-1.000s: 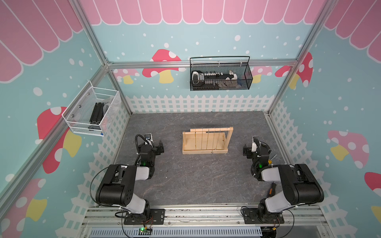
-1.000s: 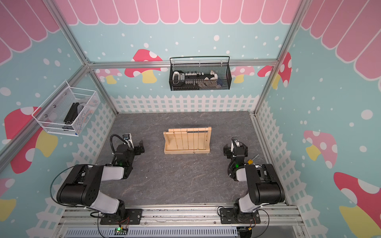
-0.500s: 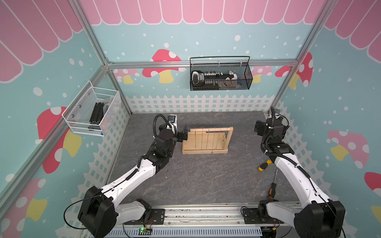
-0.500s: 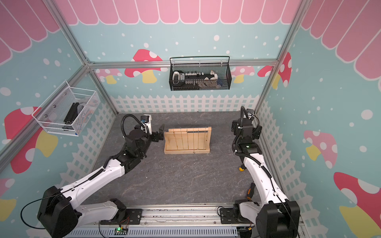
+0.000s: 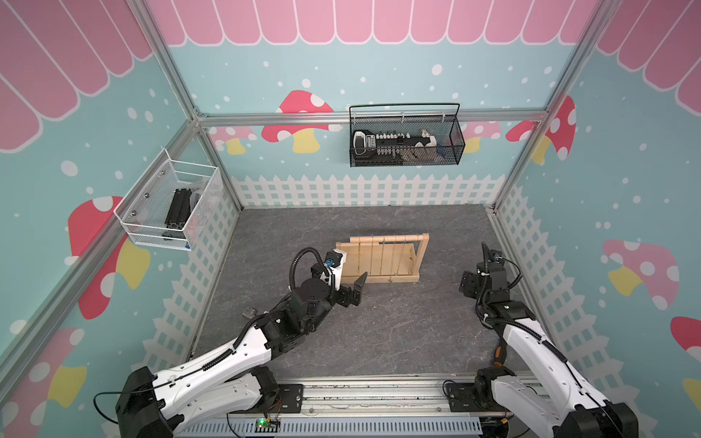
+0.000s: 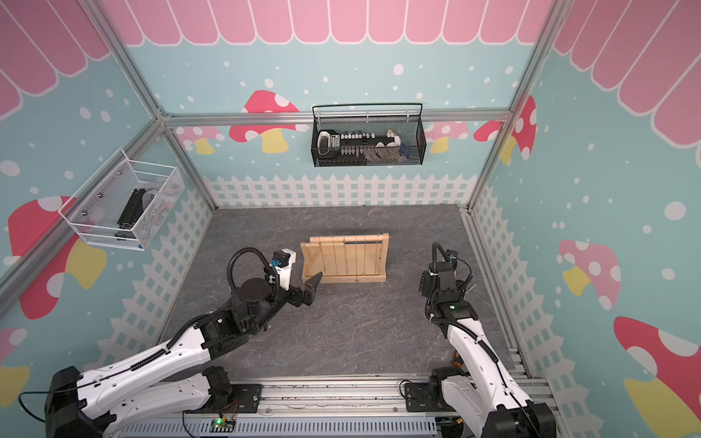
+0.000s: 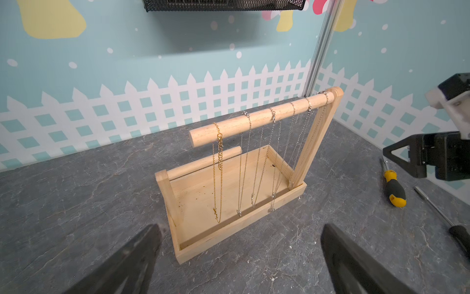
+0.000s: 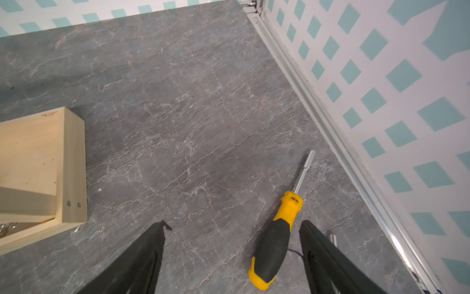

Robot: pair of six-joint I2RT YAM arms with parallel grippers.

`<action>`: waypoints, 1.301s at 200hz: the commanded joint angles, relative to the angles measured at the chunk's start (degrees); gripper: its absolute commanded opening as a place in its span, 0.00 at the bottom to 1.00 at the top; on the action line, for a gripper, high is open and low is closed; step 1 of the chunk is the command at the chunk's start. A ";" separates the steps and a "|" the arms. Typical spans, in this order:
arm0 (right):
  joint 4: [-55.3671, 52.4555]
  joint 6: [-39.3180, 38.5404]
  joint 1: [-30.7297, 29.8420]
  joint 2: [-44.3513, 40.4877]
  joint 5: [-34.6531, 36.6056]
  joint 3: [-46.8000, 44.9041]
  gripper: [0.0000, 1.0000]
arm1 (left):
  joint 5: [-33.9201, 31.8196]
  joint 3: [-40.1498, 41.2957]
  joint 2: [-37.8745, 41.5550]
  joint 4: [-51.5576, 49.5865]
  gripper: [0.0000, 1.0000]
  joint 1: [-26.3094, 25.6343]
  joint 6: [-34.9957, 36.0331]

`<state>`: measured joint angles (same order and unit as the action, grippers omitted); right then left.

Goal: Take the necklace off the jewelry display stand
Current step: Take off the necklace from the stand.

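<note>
The jewelry display stand (image 7: 311, 142) stands upright on the grey table (image 5: 379, 333), right in front of the left gripper (image 7: 241, 227), its short end toward the fingertips. Its dowel rail (image 7: 256, 119) runs away from those fingers & carries a row of chains. A gold necklace (image 7: 220, 152) hangs nearest the fingers, close to the rail's bare round end. Several silver necklaces (image 7: 244, 165) hang further along, toward the tall far upright. All hang straight, lower ends down near the base. The left fingers (image 7: 142, 254) are spread wide w/ nothing btwn them. The tips are well short of the wood, w/ a clear gap to it.

The right gripper (image 8: 234, 224) hangs beyond the stand's far end, well apart from it, fingers parted & holding nothing. Below them on the table lies a yellow-black screwdriver (image 8: 277, 236), handle nearer one finger (image 8: 330, 254), shaft pointing out past the tips toward the wall. A second tool (image 7: 437, 211) w/ a slim metal shaft & black handle lies just beside it.

Up on the back wall, beyond both sets of fingers, hangs a black mesh basket (image 5: 451, 151). On the side wall outboard of the left arm hangs a white mesh basket (image 5: 205, 204). Each has stuff inside too small to name
</note>
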<state>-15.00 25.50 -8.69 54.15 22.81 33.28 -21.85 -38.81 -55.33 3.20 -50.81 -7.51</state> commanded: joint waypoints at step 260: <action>16.78 4.39 -12.49 -5.37 -0.85 -9.84 0.98 | -0.51 -5.92 -27.14 28.10 0.51 7.48 0.32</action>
<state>0.95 28.56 -20.75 48.66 21.91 22.68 -24.88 -43.18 -81.60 29.61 -43.57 -5.50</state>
